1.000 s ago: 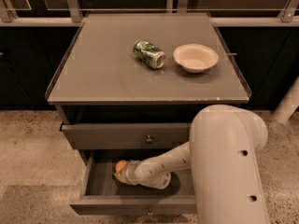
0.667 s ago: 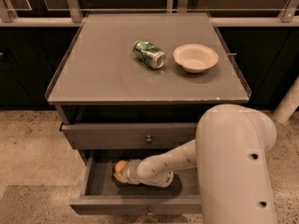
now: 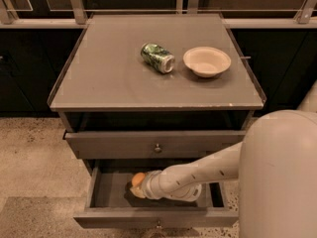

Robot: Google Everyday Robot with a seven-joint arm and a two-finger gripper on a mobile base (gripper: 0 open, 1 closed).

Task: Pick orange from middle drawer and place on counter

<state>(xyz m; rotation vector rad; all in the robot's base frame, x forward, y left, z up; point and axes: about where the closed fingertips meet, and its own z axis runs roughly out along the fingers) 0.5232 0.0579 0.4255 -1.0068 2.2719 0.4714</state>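
The orange (image 3: 138,178) is in the open middle drawer (image 3: 104,190), left of centre above its grey tray floor. My arm reaches in from the right, and my gripper (image 3: 135,187) is right at the orange, on its right and front side. The gripper's tip is mostly hidden behind the pale wrist and the fruit. The counter (image 3: 109,68) is above, a broad grey top with a pale front edge.
A green can (image 3: 157,57) lies on its side on the counter beside a cream bowl (image 3: 207,61). The upper drawer front (image 3: 157,146) with a small knob overhangs the middle drawer. My pale arm housing (image 3: 280,177) fills the lower right. Speckled floor lies to the left.
My arm has shifted slightly. My gripper stays at the orange in the drawer and the orange has left the tray floor.
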